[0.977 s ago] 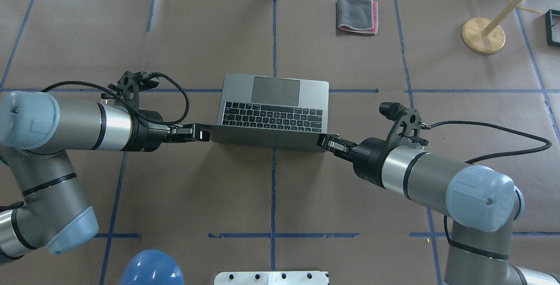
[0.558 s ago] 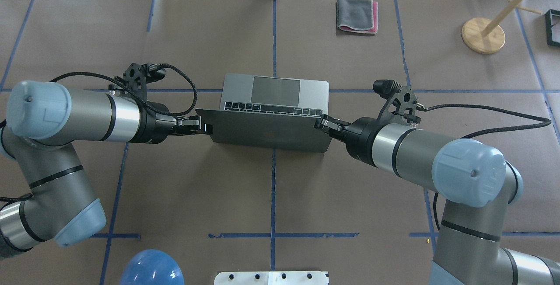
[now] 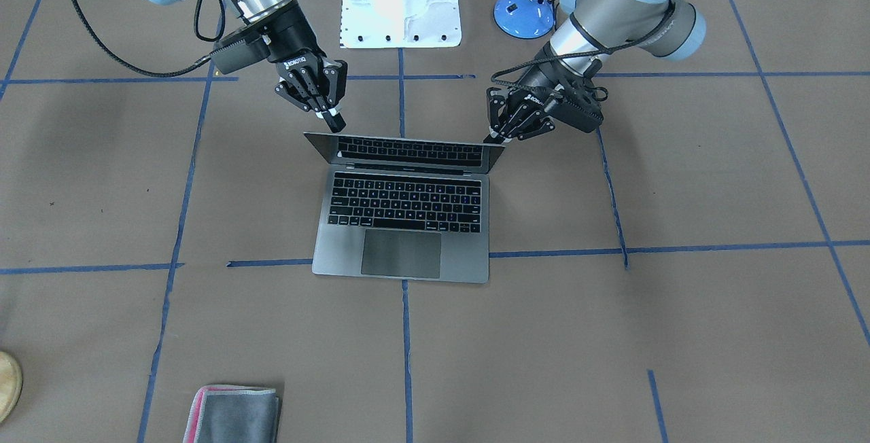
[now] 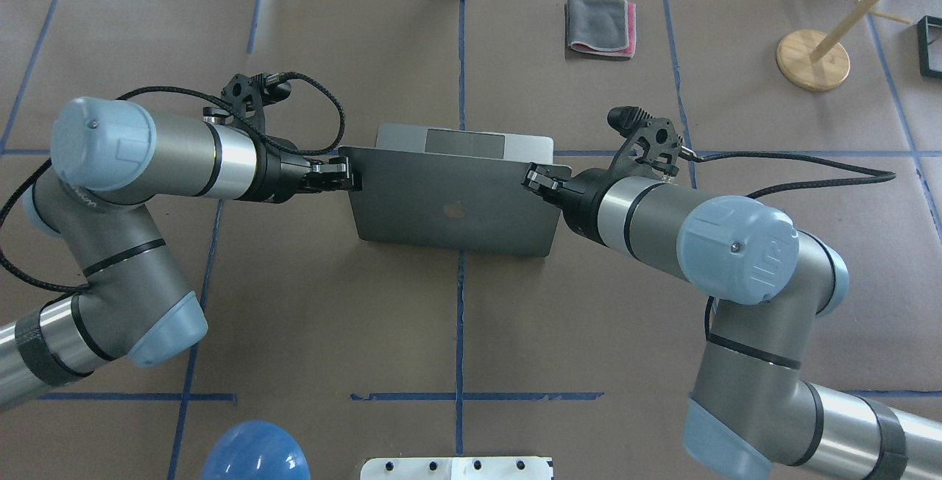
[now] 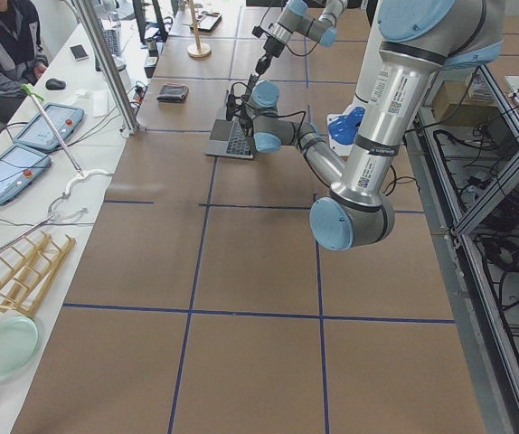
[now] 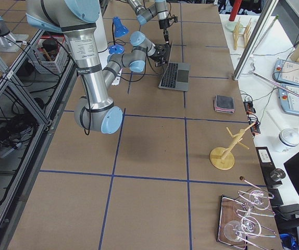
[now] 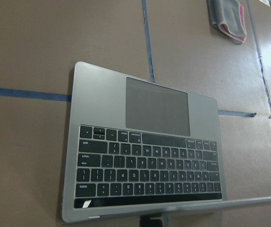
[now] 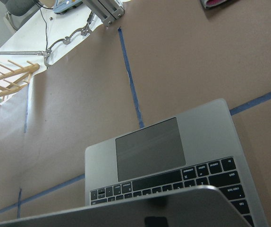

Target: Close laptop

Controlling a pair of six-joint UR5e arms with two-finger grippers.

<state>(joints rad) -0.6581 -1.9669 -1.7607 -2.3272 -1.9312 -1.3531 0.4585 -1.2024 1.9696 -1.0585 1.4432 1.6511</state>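
Space-grey metal laptop (image 4: 452, 207), smooth lid tilted over black keys, left gripper (image 4: 353, 173) and right gripper (image 4: 528, 177) closed against its corners, grey cloth (image 4: 600, 26) beyond.

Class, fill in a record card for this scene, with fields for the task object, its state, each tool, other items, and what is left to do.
Object: laptop, space-grey, on the brown-papered table
Lid: partly lowered towards the keys, not shut; keys and trackpad show in the front view
Left tool: fingers drawn together, at the lid's top corner on the robot's left
Right tool: fingers drawn together, at the other top corner
Also present: folded grey cloth with a pink edge, well apart from the laptop
Left to do: bring the lid fully down
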